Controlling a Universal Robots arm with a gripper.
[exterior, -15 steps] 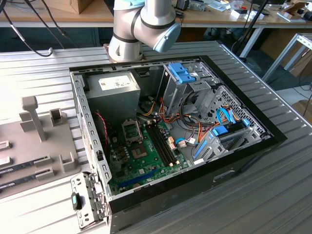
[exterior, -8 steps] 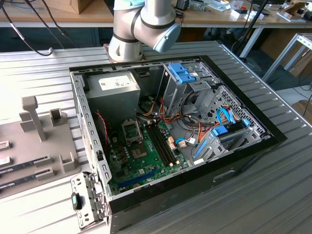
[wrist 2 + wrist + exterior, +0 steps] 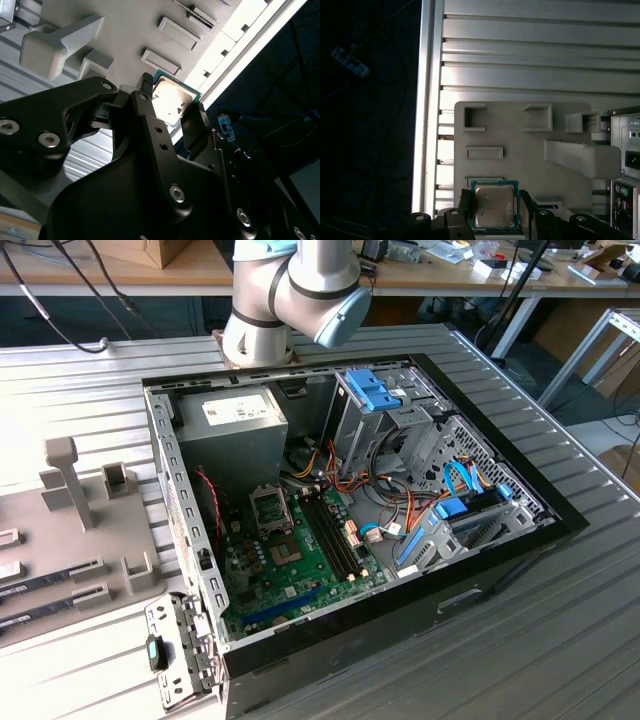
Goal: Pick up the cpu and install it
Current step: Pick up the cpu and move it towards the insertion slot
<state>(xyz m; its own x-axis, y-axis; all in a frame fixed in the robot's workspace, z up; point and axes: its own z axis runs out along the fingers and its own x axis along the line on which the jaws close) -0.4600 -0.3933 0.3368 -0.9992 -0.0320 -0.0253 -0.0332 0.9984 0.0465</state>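
Ribbed aluminium table (image 3: 560, 640), bright glare on its slats. Wooden bench (image 3: 120, 278) behind, black cables (image 3: 60, 320) hanging off it. Grey floor (image 3: 610, 435) at the exterior view's right, metal frame legs (image 3: 583, 358) there.

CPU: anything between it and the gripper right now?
Nothing visible. In both wrist views the cpu sits directly between the fingers of the gripper, which close on its two opposite edges. The grey fixture tray lies behind it.

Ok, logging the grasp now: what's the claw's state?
Claw: closed on the small square silvery chip with green rim.
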